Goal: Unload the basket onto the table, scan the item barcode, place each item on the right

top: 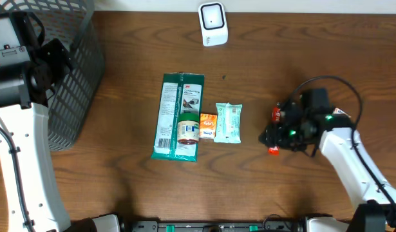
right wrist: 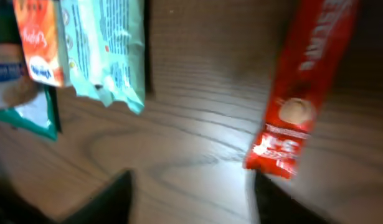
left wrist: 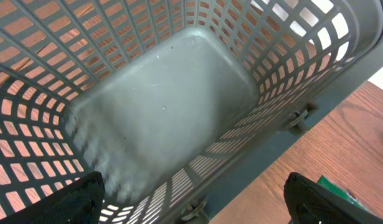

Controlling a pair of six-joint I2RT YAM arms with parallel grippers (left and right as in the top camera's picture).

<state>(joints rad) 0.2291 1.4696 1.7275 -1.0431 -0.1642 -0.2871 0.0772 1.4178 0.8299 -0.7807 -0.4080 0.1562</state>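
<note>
A red stick packet (right wrist: 300, 93) lies on the wooden table; in the overhead view its ends (top: 275, 113) poke out from under my right arm. My right gripper (right wrist: 191, 199) hovers low over it, jaws apart with bare wood between them. The packet's lower end sits just by the right finger (right wrist: 284, 199). This view is blurred. The white scanner (top: 212, 24) stands at the table's far edge. My left gripper (left wrist: 194, 199) hangs wide open above the grey basket (left wrist: 160, 106), holding nothing.
At the table's middle lie a long green package (top: 175, 116) with a small jar (top: 188, 129) on it, an orange packet (top: 208, 125) and a mint-green packet (top: 228, 122). The mesh basket (top: 75, 71) fills the far left corner.
</note>
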